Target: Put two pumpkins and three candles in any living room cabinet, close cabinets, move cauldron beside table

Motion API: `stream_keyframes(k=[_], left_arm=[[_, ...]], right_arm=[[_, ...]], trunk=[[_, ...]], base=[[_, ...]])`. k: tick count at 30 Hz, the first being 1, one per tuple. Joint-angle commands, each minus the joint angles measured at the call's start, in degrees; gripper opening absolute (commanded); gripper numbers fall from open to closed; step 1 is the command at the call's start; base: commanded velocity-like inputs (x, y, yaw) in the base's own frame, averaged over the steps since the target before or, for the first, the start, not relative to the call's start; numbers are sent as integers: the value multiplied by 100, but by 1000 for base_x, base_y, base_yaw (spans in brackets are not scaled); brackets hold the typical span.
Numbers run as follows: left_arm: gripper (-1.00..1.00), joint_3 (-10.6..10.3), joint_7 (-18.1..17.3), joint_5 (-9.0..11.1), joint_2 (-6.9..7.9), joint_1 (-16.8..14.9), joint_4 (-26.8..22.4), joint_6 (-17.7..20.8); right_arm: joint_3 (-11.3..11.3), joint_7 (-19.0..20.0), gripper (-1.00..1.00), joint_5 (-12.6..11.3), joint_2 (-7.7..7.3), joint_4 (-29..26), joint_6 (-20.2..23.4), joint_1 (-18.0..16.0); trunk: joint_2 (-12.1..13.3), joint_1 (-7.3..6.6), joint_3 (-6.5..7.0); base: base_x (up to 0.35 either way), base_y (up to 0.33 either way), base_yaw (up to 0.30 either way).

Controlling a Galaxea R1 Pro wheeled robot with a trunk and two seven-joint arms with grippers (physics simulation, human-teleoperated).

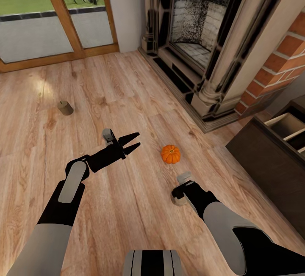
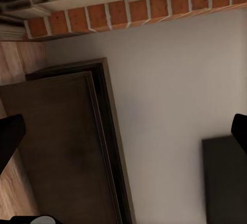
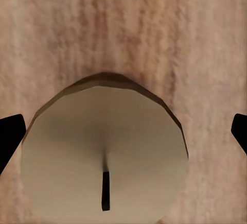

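Now you are set to pick up a candle: your right hand (image 1: pixel 181 192) hangs over the candle (image 3: pixel 104 154) low and right of centre in the head view, with the pale cylinder peeking out at the hand's lower-left edge. The right wrist view puts the candle's flat top and dark wick squarely below you, with the two black fingertips (image 3: pixel 10 136) at the far left and right edges of that frame, wide apart and clear of the wax. So the hand is released and holds nothing.

To do it well, shift slightly so the candle sits midway between the fingertips; it reads a little low and left in that frame. Then descend straight, stop short of the floor (image 1: pixel 127 98), and clamp across the round wall, not the top rim.

Your left hand (image 1: pixel 131 142) floats mid-frame, fingers spread, empty.

Only the head view places the rest: a pumpkin (image 1: pixel 170 154) just above the right hand on the floor, a second candle (image 1: pixel 65 107) at centre left, and the cabinet (image 1: pixel 271 161) at the right edge with a drawer open. The left wrist view looks across at dark wood panelling, a pale wall and a brick band (image 2: pixel 128 13).
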Motion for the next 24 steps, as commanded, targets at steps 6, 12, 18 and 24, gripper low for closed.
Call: stream_keyframes(k=[6, 12, 18, 24], left_arm=[[100, -1, 2, 0, 0, 0, 3, -3], [100, 0, 2, 0, 0, 0, 3, -4], [100, 2, 0, 0, 3, 0, 3, -5], [100, 2, 1, 0, 5, 0, 3, -4]], right_arm=[[0, 0, 100, 0, 0, 0, 0, 0], [0, 0, 100, 0, 0, 0, 0, 0], [0, 0, 100, 0, 0, 0, 0, 0], [0, 0, 100, 0, 0, 0, 0, 0]], trunk=[[-3, 5, -44], [-3, 5, -44], [-5, 10, -89], [-5, 10, -89]], base=[[1, 0, 0], [0, 0, 0], [0, 0, 0], [0, 0, 0]])
